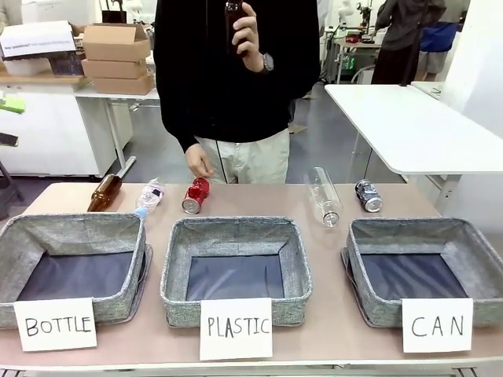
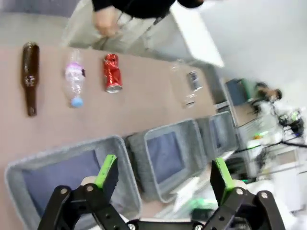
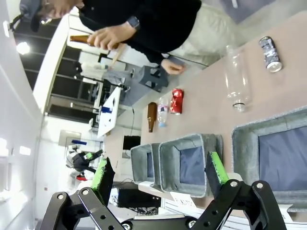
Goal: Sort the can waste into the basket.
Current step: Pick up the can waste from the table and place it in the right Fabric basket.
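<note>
Jaws spread wide and empty on your left gripper (image 2: 164, 165) and right gripper (image 3: 158, 165). Red can (image 1: 196, 195) and silver can (image 1: 368, 195) lie well ahead of them, past the basket (image 1: 416, 226). Looks like nothing's picked yet, so go reach for one.

Near the table's (image 1: 330, 330) far edge lie the red can (image 1: 196, 195) and silver can (image 1: 368, 195); the CAN basket (image 1: 369, 302) sits at its right end.

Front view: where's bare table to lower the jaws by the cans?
Widest bare strip: between the red can and the large clear bottle, behind the PLASTIC basket. Crowded at left: brown bottle, small plastic bottle and red can lie close together.
</note>
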Controlling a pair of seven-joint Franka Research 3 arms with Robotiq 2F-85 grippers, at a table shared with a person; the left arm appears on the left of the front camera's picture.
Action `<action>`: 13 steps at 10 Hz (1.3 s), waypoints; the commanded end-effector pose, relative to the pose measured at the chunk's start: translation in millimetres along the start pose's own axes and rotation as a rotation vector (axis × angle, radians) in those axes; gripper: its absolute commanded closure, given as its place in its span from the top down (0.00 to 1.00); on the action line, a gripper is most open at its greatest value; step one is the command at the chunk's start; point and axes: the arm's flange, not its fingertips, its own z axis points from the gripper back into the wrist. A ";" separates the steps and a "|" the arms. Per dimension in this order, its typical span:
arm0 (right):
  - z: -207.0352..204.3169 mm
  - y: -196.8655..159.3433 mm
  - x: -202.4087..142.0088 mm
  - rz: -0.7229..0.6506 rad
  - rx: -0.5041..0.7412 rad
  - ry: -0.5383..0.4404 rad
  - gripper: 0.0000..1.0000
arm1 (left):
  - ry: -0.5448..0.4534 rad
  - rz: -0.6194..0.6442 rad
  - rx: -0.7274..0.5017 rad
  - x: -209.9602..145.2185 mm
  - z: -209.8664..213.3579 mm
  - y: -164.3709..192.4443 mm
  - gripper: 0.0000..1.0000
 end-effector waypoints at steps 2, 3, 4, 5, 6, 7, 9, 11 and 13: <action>-4.0 1.8 -0.6 0.023 0.023 -0.001 1.00 | 0.160 -0.211 0.262 57.6 -103.4 -20.7 1.00; -4.0 1.8 -0.6 0.023 0.023 -0.001 1.00 | 0.190 -0.219 0.296 58.8 -123.6 -18.0 1.00; -4.0 1.8 -0.6 0.023 0.023 -0.001 1.00 | 0.161 -0.169 0.285 58.5 -132.2 -13.7 1.00; -4.0 1.8 -0.6 0.023 0.023 -0.001 1.00 | 0.150 -0.265 0.236 46.1 -117.2 -46.1 1.00; -4.0 1.8 -0.6 0.023 0.023 -0.001 1.00 | 0.150 -0.265 0.236 46.1 -117.2 -46.1 1.00; -4.0 1.8 -0.6 0.023 0.023 -0.001 1.00 | 0.150 -0.265 0.236 46.1 -117.2 -46.1 1.00; -4.0 1.8 -0.6 0.023 0.023 -0.001 1.00 | 0.147 -0.268 0.237 52.6 -130.4 -39.8 1.00; -4.0 1.8 -0.6 0.023 0.023 -0.001 1.00 | 0.010 -0.188 0.106 29.5 -21.7 -22.5 1.00; -4.0 1.8 -0.6 0.023 0.023 -0.001 1.00 | -0.380 -0.132 0.085 -24.2 95.1 -15.5 1.00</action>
